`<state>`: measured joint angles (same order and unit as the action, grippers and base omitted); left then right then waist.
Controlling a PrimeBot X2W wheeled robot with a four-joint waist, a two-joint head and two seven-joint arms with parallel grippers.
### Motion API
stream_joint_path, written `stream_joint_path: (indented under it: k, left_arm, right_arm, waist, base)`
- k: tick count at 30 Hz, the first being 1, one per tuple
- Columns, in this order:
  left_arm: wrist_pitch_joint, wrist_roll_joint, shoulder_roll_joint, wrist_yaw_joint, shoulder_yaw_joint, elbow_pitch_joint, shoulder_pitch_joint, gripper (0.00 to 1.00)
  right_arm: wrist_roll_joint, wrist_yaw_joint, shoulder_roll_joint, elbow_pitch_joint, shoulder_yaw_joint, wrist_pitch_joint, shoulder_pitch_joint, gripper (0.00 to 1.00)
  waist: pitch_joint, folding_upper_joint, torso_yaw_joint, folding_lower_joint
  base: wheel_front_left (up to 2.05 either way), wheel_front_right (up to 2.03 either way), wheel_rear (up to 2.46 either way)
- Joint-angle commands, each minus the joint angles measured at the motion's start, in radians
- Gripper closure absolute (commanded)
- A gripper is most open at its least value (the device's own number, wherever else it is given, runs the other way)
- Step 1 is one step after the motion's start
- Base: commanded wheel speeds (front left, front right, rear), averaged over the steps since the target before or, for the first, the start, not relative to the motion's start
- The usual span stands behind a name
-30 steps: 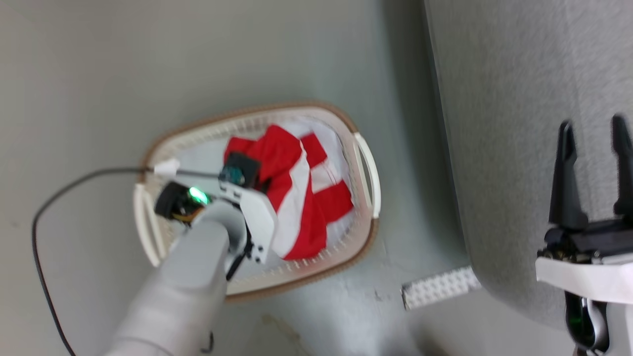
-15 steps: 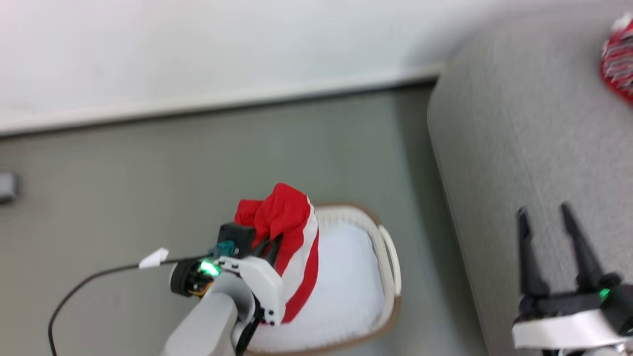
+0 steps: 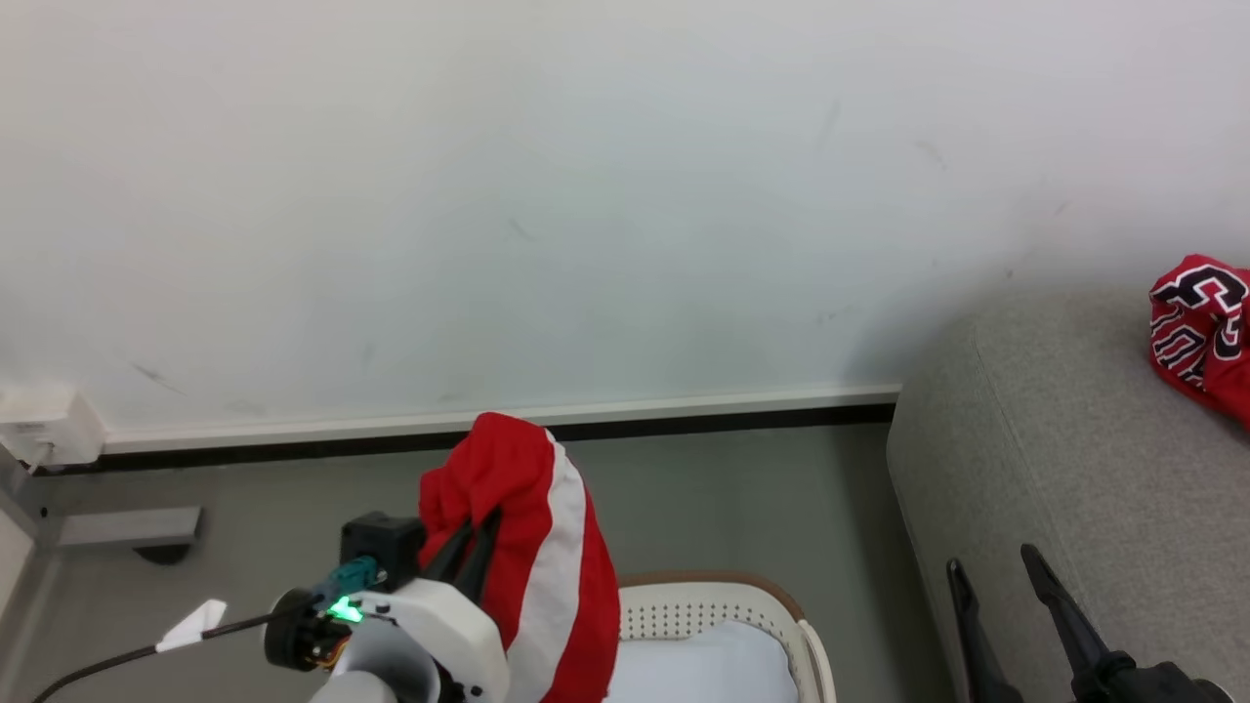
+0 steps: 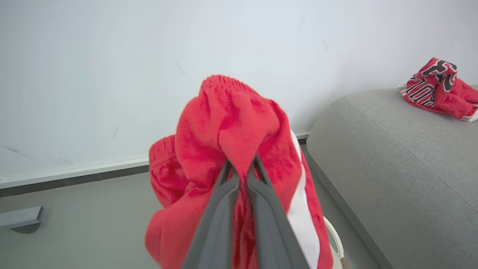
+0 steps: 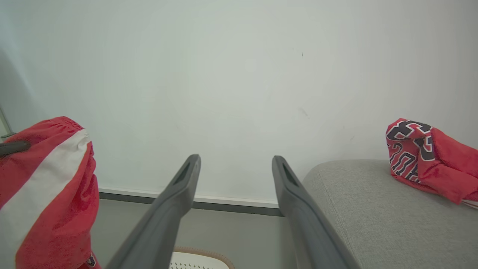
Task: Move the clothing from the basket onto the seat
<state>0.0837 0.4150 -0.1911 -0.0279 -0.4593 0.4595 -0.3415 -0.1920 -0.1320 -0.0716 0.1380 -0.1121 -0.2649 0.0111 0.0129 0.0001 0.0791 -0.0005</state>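
Note:
My left gripper (image 3: 485, 522) is shut on a red garment with a white stripe (image 3: 518, 469), holding it up above the cream basket (image 3: 713, 610). In the left wrist view the fingers (image 4: 257, 209) pinch a fold of the red cloth (image 4: 231, 112), which drapes down around them. A red jersey with black white-edged characters (image 3: 1196, 327) lies on the grey seat (image 3: 1074, 469) at the right. My right gripper (image 3: 991, 571) stands open and empty beside the seat's near edge. In the right wrist view its fingertips (image 5: 194, 160) are spread wide, with the held garment (image 5: 44, 186) at the left and the jersey (image 5: 422, 157) at the right.
A pale bluish-white pad (image 3: 703, 674) lies inside the basket. A white wall with a baseboard (image 3: 586, 420) runs behind. A white box (image 3: 39, 425) and a grey block (image 3: 127, 527) sit at the far left. A dark cable with a white tag (image 3: 190, 625) trails from the left wrist.
The head camera has tilted up from the floor to the wall. My left gripper has lifted the red and white garment out of the basket. The right gripper stays open.

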Motion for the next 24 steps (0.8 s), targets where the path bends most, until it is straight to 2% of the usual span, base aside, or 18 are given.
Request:
stream_joint_path:
  k: [1,7,12,15,17,24]
  left_arm:
    - [-0.025,0.017,-0.028,-0.018,0.011,-0.074,0.042,1.00]
    - [-0.113,0.021,-0.092,-0.082,0.040,-0.323,0.129,1.00]
    - [-0.166,0.024,-0.119,-0.105,0.039,-0.454,0.169,1.00]
    - [-0.190,0.026,-0.126,-0.104,0.029,-0.511,0.177,1.00]
    - [-0.211,0.033,-0.121,-0.095,0.011,-0.554,0.175,1.00]
    - [-0.254,0.030,-0.097,-0.059,-0.060,-0.587,0.143,1.00]
  right_arm:
    - [-0.009,0.003,-0.006,0.001,-0.004,0.001,0.023,0.00]
    - [0.002,0.003,-0.010,-0.013,-0.057,0.001,0.029,0.00]
    - [0.000,0.003,-0.028,-0.027,-0.172,0.001,-0.008,0.00]
    - [-0.013,0.003,-0.053,-0.032,-0.272,0.007,-0.051,0.00]
    - [-0.030,0.003,-0.082,-0.036,-0.374,0.022,-0.111,0.00]
    - [-0.095,0.003,-0.153,-0.032,-0.588,0.053,-0.270,0.00]
  waist:
    - [0.050,-0.0001,-0.028,0.0005]
    - [0.061,-0.0001,-0.030,0.0005]
    - [0.056,-0.0001,-0.025,0.0005]
    - [0.048,-0.0001,-0.019,0.0005]
    - [0.040,-0.0001,-0.014,0.0005]
    - [0.027,-0.0001,-0.011,0.0005]
  base:
    - [0.00,0.00,0.00]
    - [0.00,0.00,0.00]
    - [0.00,0.00,0.00]
    - [0.00,0.00,0.00]
    - [0.00,0.00,0.00]
    - [0.00,0.00,0.00]
